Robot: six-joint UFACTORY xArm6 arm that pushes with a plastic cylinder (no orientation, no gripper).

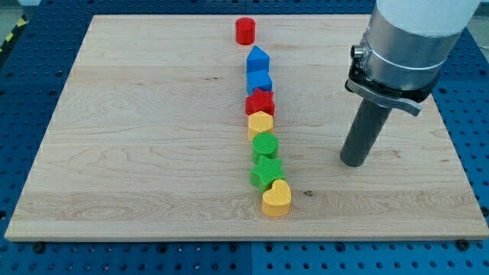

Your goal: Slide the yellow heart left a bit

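Trouble is most likely at the contact between the yellow heart (276, 199) and the green star (265, 171) just above it. The two touch, so a push that comes in too high, or at a slant, would drag the star along and bend the column. The heart sits near the bench's (137, 137) bottom edge, a little right of the middle, at the foot of a line of blocks. Going up that line I see the green star, a green round block (265, 145), a yellow hexagon (260, 122), a red star (260, 101), a blue cube (260, 82) and a blue block with a pointed top (257, 59). A red cylinder (244, 31) stands apart near the top edge.

A second risk is overshoot: the task asks for only a small move, and the heart's rounded side could make it spin off the rod instead of sliding straight.

Further right, my tip (352, 163) rests on the bare bench, well apart from the heart and slightly higher in the view. There are no fingers here, only a plain rod, which holds nothing and touches no block. It would need to drop toward the bottom edge before pushing left.
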